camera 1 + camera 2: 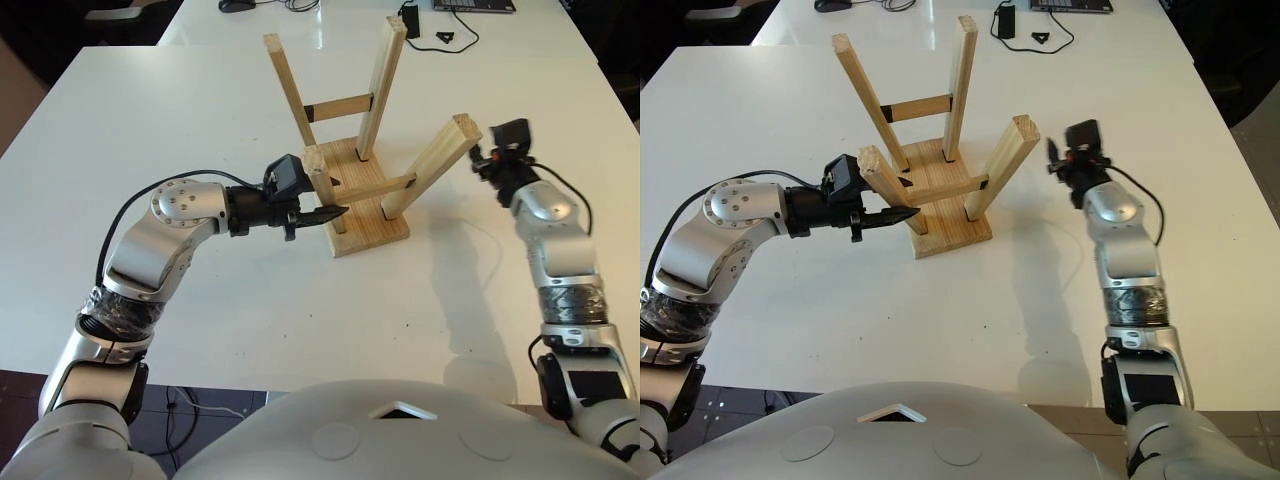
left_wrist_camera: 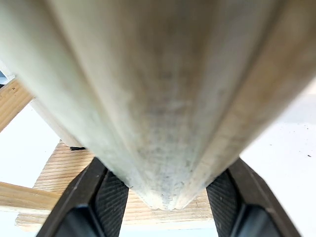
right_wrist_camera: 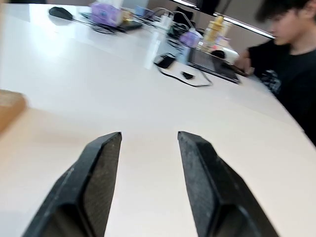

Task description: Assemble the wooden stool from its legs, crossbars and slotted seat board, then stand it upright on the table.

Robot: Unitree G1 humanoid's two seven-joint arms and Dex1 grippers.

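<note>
The wooden stool lies upside down mid-table, its slotted seat board (image 1: 372, 228) flat and its legs pointing up. The two far legs (image 1: 288, 88) (image 1: 382, 85) are joined by a crossbar (image 1: 340, 104). A second crossbar (image 1: 378, 186) links the short near-left leg (image 1: 318, 172) to the slanting near-right leg (image 1: 436, 158). My left gripper (image 1: 325, 214) is shut on the near-left leg (image 2: 163, 113), whose pale wood sits between the black pads (image 2: 108, 197). My right gripper (image 1: 484, 160) hovers open just right of the slanting leg's top, with nothing between its fingers (image 3: 101, 173).
A second white table behind carries a black adapter with cable (image 1: 410, 20), a mouse (image 1: 237, 5) and a laptop edge (image 1: 475, 4). Bare white tabletop (image 1: 150, 120) spreads left, right and in front of the stool.
</note>
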